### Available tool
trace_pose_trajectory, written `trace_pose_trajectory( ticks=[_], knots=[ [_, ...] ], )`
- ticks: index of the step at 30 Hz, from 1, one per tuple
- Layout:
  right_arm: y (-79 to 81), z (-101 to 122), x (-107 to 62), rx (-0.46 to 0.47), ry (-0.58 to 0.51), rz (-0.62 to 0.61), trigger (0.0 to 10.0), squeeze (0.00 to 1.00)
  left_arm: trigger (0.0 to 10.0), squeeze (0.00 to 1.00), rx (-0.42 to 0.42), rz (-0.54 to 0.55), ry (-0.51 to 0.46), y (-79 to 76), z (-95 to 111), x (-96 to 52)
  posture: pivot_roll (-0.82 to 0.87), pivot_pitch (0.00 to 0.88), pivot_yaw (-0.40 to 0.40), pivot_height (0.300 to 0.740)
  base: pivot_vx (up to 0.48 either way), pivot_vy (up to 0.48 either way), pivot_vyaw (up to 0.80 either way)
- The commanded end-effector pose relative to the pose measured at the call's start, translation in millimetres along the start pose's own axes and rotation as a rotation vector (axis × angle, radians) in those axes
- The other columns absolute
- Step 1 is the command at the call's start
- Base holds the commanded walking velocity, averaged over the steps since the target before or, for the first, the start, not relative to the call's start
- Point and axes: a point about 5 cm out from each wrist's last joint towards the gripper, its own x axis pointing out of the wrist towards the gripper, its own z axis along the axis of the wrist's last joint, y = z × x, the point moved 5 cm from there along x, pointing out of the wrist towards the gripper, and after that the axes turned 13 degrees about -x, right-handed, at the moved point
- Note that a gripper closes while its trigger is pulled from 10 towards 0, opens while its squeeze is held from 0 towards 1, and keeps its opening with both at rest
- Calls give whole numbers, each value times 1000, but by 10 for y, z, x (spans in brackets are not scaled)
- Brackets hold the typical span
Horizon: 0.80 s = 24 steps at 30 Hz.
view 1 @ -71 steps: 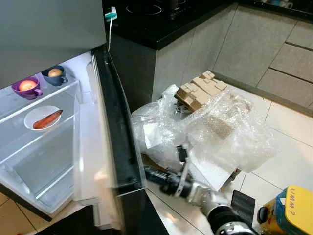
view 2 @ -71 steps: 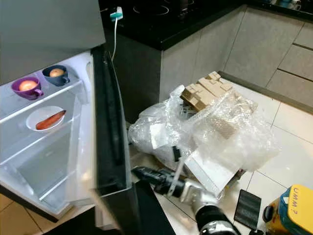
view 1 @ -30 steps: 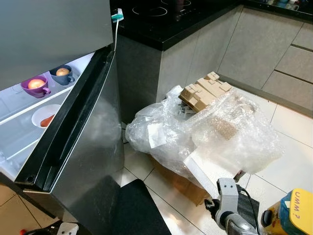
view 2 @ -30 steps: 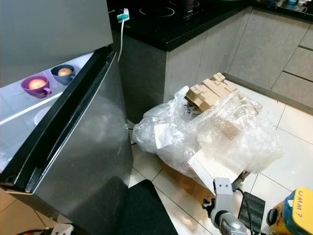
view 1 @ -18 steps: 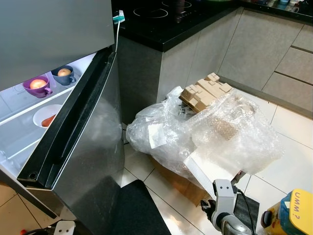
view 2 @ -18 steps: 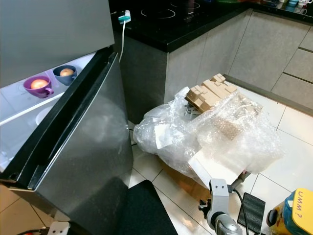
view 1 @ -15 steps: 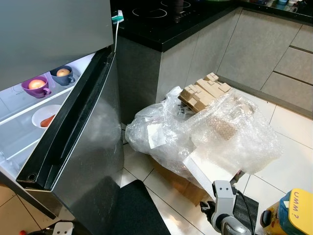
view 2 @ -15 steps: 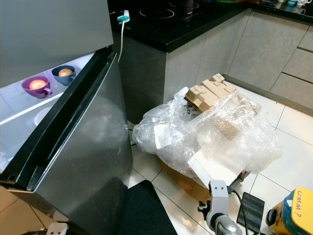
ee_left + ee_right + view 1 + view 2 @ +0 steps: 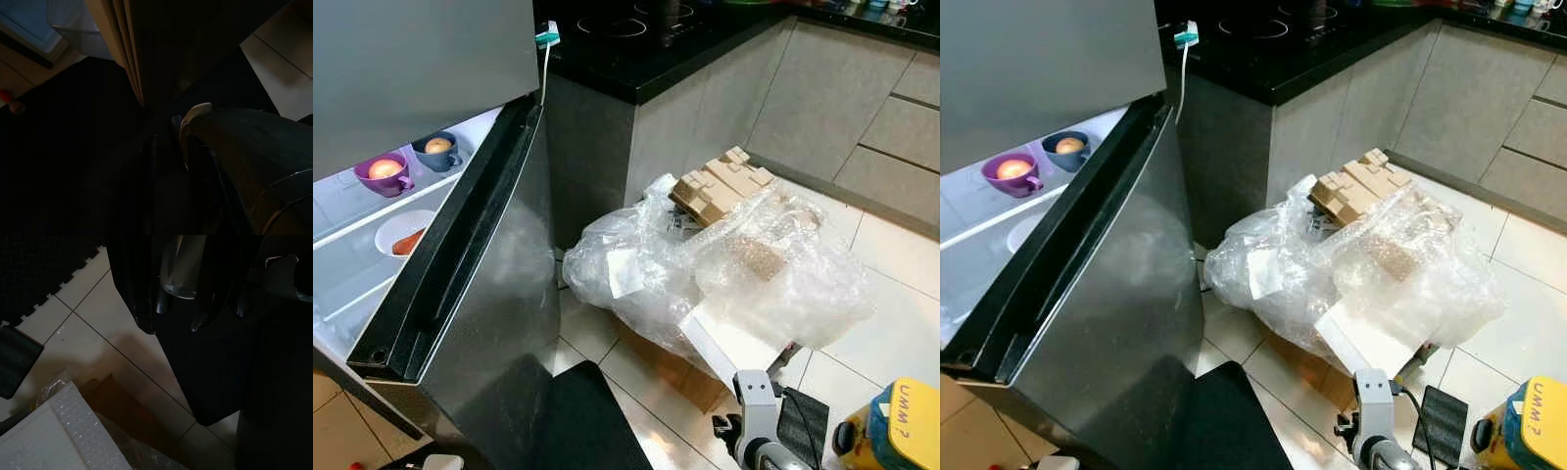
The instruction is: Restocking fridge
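Note:
The fridge's steel lower door [image 9: 484, 294] stands partly swung in, and the lit shelves still show at its left. On the upper shelf sit a purple cup [image 9: 382, 172] and a blue cup [image 9: 435, 149], each holding a round pale item. Below them a white bowl [image 9: 396, 235] holds an orange-red item and is partly hidden by the door edge. My right arm [image 9: 756, 416] hangs low at the bottom, clear of the door. A white part of my left arm [image 9: 438, 460] peeks in at the bottom left. The left wrist view is very dark.
A heap of bubble wrap [image 9: 734, 269] with cardboard inserts [image 9: 715, 181] lies on the tiled floor to the right of the fridge. A black mat [image 9: 587, 421] lies under me. A yellow device [image 9: 901, 431] sits at the bottom right. The black counter [image 9: 636, 49] and grey cabinets stand behind.
The fridge door, wide open 2.4 s ago with my right gripper at its edge, has swung partway shut. My right arm has dropped low. Over the last second almost nothing moved.

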Motion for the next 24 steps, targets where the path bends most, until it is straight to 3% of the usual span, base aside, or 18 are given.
trace_pose_trajectory(
  ticks=[1,2,3,17,24],
  knots=[
    [-14,-77,-21,3,26,-7,10000,0,0,0,-1,-3,26,2,-77,-30,-75,57,-43,713,0,0,0],
    [-14,-78,-21,3,26,-7,10000,0,0,0,0,-3,26,2,-78,-30,-75,57,-43,713,0,0,0],
    [-10,-72,-20,6,22,-5,10000,0,10000,0,18,17,42,1,-106,-23,-76,57,-43,713,0,0,0],
    [89,-127,-24,29,33,29,10000,0,10000,0,33,29,73,-175,-261,-2,-72,66,-44,713,0,0,0],
    [118,-155,-29,36,39,33,10000,0,10000,0,42,26,93,-265,-398,-45,-72,71,-42,713,-265,0,0]
  ],
)
